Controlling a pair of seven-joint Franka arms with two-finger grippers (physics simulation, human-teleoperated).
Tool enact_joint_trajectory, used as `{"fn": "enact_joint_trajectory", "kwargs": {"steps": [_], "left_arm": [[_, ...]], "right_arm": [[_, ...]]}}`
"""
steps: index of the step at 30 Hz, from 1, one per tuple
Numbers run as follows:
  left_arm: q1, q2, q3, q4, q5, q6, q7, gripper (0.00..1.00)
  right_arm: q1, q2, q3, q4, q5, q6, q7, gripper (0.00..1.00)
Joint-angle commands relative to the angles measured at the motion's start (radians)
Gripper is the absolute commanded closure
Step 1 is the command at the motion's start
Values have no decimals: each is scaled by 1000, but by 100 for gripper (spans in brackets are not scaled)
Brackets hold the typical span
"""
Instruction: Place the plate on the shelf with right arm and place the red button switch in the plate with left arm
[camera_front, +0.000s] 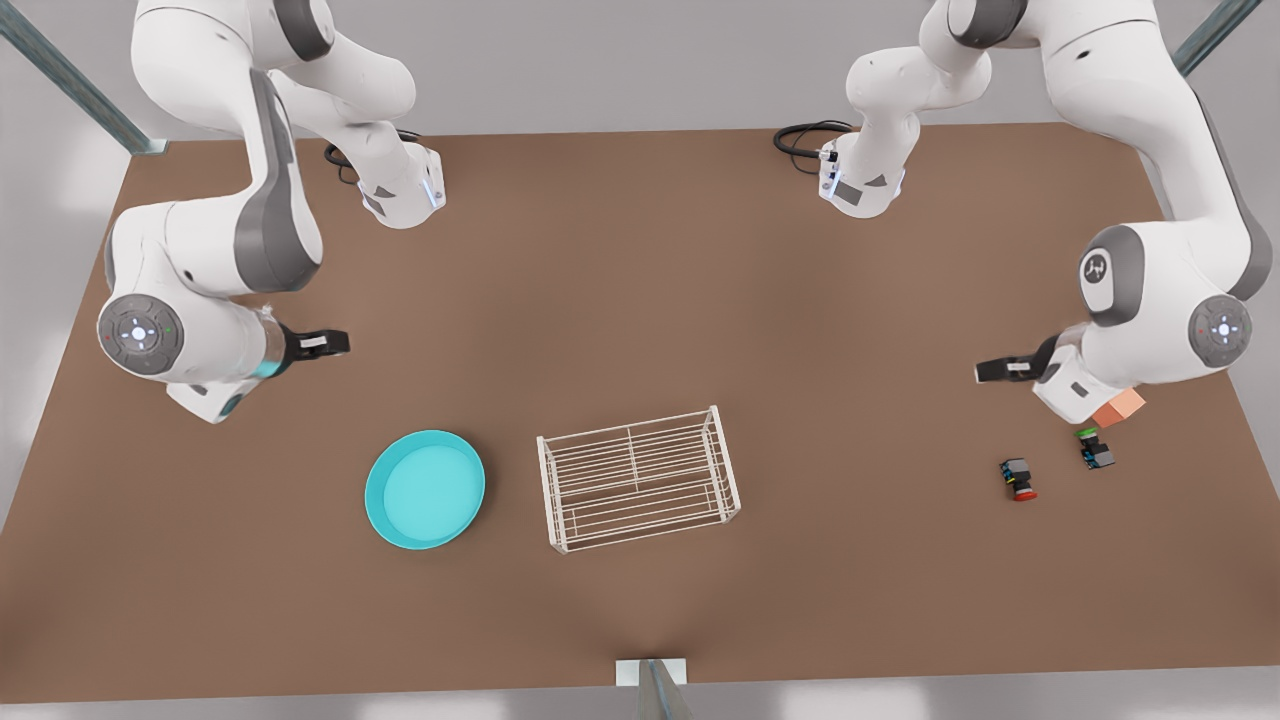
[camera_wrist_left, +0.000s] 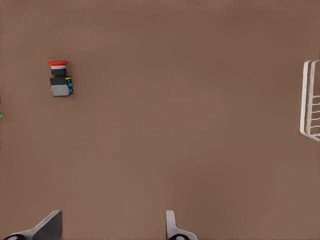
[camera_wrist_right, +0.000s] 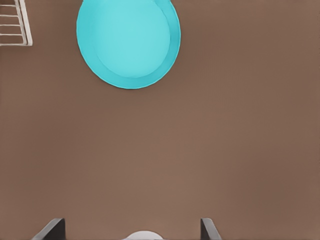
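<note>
The plate (camera_front: 425, 489) lies flat on the brown tabletop (camera_front: 640, 300), just beside the white wire shelf (camera_front: 638, 477) at centre. The red button switch (camera_front: 1019, 479) lies well apart toward the front view's right, near a green-capped switch (camera_front: 1096, 449) and an orange cube (camera_front: 1118, 407). The right gripper (camera_front: 335, 343) hovers near the plate, jaws apart. The left gripper (camera_front: 990, 371) hovers near the switches, jaws apart.

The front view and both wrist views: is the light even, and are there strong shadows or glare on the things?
Front view: soft, even light; the brown table looks slightly paler in the middle, and the wire shelf casts hardly any shadow. Right wrist view: the turquoise plate is matte, without glare. Left wrist view: the red button switch has no clear shadow.
</note>
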Motion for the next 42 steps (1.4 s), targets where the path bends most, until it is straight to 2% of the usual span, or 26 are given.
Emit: {"fn": "enact_joint_trajectory", "kwargs": {"steps": [1, 4, 7, 9, 13, 17, 19, 22, 26, 33, 35, 36, 37, 39, 40, 42], "left_arm": [[-1, 0, 0, -1, 0, 191, 32, 0], [-1, 27, 0, 3, 32, 200, 32, 0], [2, 73, -2, -11, 105, 211, 26, 0], [3, 83, -2, -13, 105, 220, 26, 0], [25, 123, 0, -31, 92, 291, 11, 0], [68, 143, 0, -50, 50, 342, 11, 0], [75, 150, 0, -85, 52, 404, 11, 0], [92, 153, 1, -128, 52, 449, 3, 0], [117, 187, 1, -131, 52, 500, -9, 0], [123, 219, 1, -114, 58, 526, -29, 0], [124, 245, 1, -79, 64, 536, -28, 0], [131, 258, 1, -68, 66, 536, -28, 0], [131, 278, 1, -59, 66, 569, -28, 0], [131, 300, 1, -48, 66, 585, -28, 0], [132, 314, 3, -43, 73, 599, -28, 0], [132, 328, 9, -42, 73, 630, -28, 0]], "right_arm": [[1, -2, -6, -1, 23, 115, -50, 0], [-3, 10, -6, -9, 62, 123, -46, 0], [-16, 91, -33, -14, 117, 177, -49, 0], [-19, 128, -39, -80, 134, 265, -46, 0], [-16, 275, -44, -78, 164, 496, -30, 0], [-49, 386, -47, -41, 180, 612, -36, 0], [-69, 424, -47, -43, 255, 663, -93, 0], [-68, 469, -44, -46, 301, 721, -96, 0], [-120, 506, -44, -46, 341, 759, -296, 0], [-105, 558, -41, -50, 345, 772, -288, 0], [-106, 573, -41, -50, 342, 807, -291, 11], [-111, 582, -41, -50, 341, 807, -291, 27], [-123, 585, -41, -50, 338, 807, -296, 31], [-126, 601, -41, -50, 339, 819, -296, 31], [-126, 602, -41, -49, 339, 819, -294, 37], [-126, 601, -41, -47, 338, 818, -291, 64]]}}
